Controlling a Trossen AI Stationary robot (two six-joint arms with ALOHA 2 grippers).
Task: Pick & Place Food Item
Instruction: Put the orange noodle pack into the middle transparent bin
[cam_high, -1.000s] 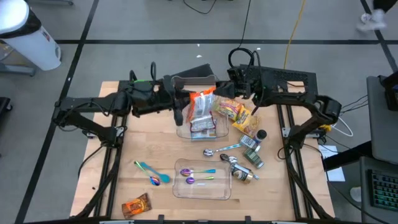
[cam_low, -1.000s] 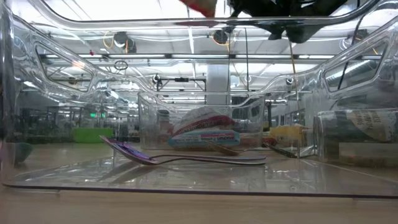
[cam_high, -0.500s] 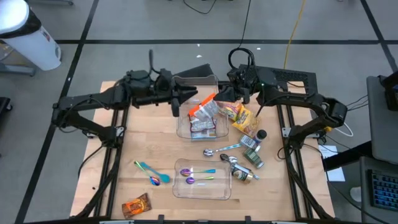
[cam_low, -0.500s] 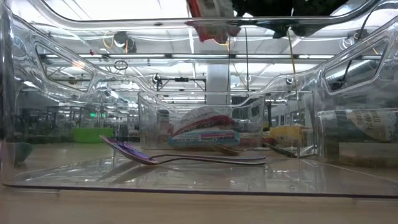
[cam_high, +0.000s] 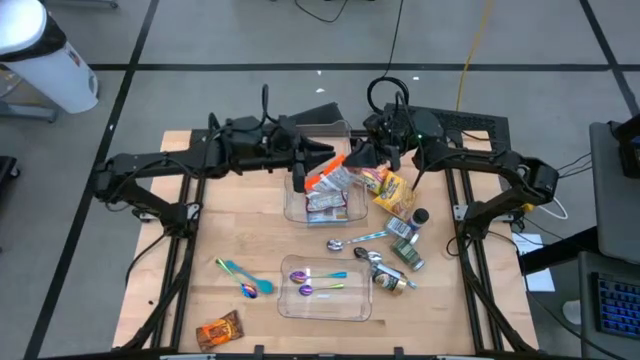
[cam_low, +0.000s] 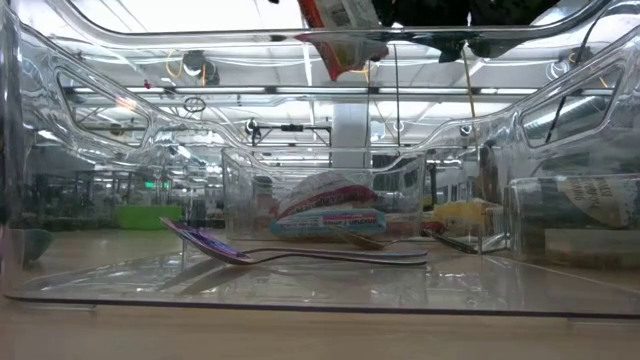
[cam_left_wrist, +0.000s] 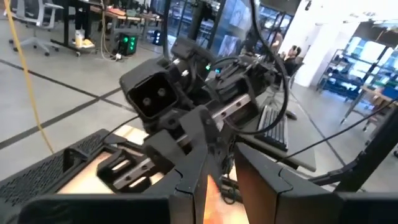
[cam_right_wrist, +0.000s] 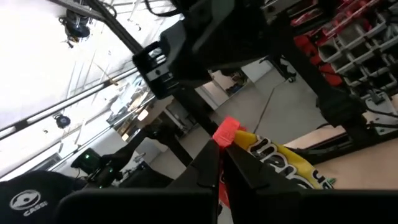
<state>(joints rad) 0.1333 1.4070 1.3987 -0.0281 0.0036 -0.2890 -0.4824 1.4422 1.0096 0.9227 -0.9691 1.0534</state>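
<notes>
two arms meet over the far clear bin (cam_high: 320, 190) on the bench (cam_high: 180, 260). since a moment ago, the left gripper (cam_high: 322, 158), fingers part open and empty, has swung rightward. right gripper (cam_high: 362, 158) fingers are together on the orange-and-silver snack bag (cam_high: 385, 185). spoons (cam_high: 320, 282) lie in the near bin (cam_high: 325, 285).

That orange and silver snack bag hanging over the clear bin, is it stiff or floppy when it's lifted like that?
Probably floppy: the snack bag droops from the right end effector over the clear bin, pinched at one corner. Its crinkled foil looks thin, so it is likely light. It may swing or slip, since only an edge seems held.
</notes>
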